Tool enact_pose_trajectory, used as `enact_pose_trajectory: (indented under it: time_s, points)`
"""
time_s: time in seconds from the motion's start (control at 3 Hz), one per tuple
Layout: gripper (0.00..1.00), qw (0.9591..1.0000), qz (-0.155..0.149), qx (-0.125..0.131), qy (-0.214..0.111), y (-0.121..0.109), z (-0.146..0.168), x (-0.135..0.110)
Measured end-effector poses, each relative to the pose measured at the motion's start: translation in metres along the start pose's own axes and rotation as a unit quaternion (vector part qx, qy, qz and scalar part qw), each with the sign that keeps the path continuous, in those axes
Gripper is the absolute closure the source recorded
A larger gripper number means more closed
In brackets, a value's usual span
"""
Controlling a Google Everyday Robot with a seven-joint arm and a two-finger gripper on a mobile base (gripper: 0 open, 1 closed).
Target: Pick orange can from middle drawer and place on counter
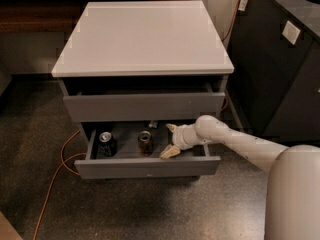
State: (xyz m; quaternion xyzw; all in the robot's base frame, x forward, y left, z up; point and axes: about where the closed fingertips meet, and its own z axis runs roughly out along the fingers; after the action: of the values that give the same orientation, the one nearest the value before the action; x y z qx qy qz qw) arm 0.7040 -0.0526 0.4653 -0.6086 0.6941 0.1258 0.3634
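Observation:
The orange can [145, 142] stands upright in the middle of the open middle drawer [147, 167], brownish sides and silver top showing. My gripper [169, 140] is inside the drawer just right of the can, its fingers spread open, one fingertip [171, 128] at the back and one [168, 153] near the drawer front. It is a short gap from the can and holds nothing. The white-grey counter [142, 34] tops the cabinet above.
A dark blue-black can [106, 143] stands at the drawer's left end. The top drawer [144, 105] overhangs the back of the middle drawer. A dark cabinet [280, 59] stands to the right. An orange cable [57, 171] lies on the floor at left.

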Motion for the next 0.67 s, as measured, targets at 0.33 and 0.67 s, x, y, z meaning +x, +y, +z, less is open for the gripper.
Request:
enact_pose_trajectory:
  time_s: [0.33, 0.67]
  points:
    - [0.46, 0.9993, 0.013, -0.021, -0.027, -0.0053, 0.0039, -0.0018]
    - [0.68, 0.9988, 0.018, -0.032, -0.033, -0.0091, 0.0081, -0.0037]
